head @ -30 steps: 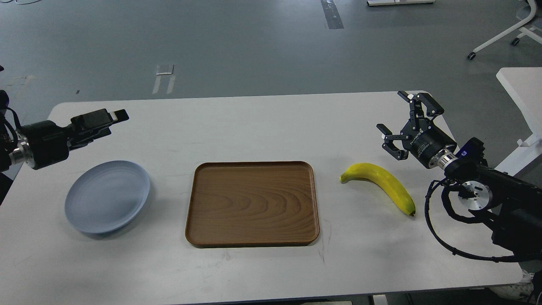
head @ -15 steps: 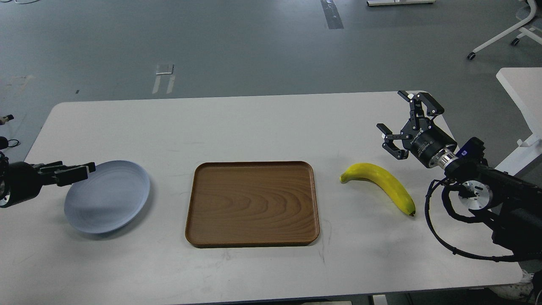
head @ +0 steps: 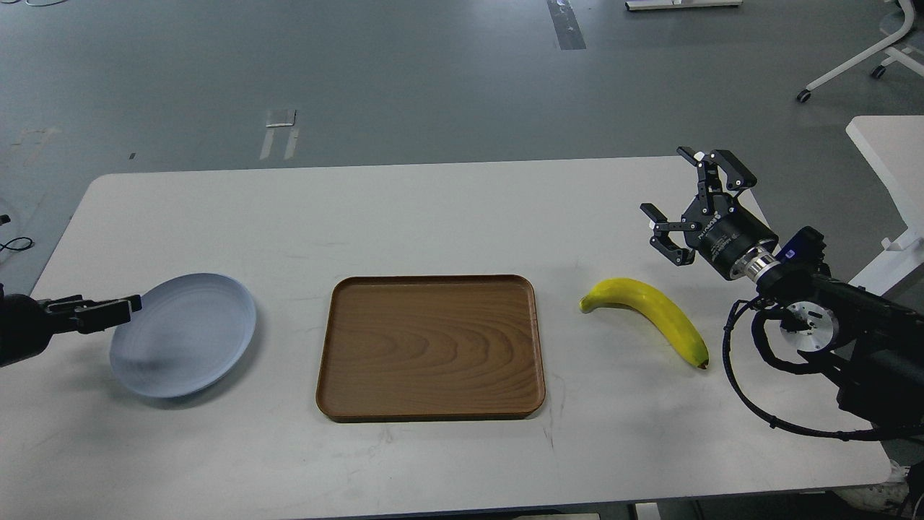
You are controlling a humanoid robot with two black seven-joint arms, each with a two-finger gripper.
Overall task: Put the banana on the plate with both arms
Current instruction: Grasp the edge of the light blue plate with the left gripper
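Banana (head: 648, 318) lies flat on the white desk (head: 447, 209), right of centre, between the tray (head: 430, 347) and the R arm. Long axis runs diagonal: greenish stem end points left, toward the tray; dark tip points near-right, toward the desk's front edge. Curve bows up/away from me. Skin is smooth, bright yellow, slight gloss. Nothing touching it.

Plate (head: 189, 334) sits far left on the desk, well apart from the banana, w/ the tray between them. Round, shallow, pale blue-grey, faint concentric ridges, matte look.

Tray is rectangular w/ rounded corners, brown wood grain, low raised rim, sits mid-desk.

R hand (head: 686, 206) hovers just beyond the banana, up and to its right, not in contact. Fingers spread wide, nothing between them. Black body w/ white lettering, silver wrist joint, black cable loop hanging below the arm.

L hand (head: 115, 309) comes in low from the left edge, tips at the plate's left rim. Seen side-on and dark; can't tell if fingers are apart or together, or whether they touch the rim.

Desk top is smooth white laminate w/ rounded corners, a few scuffs near the front.
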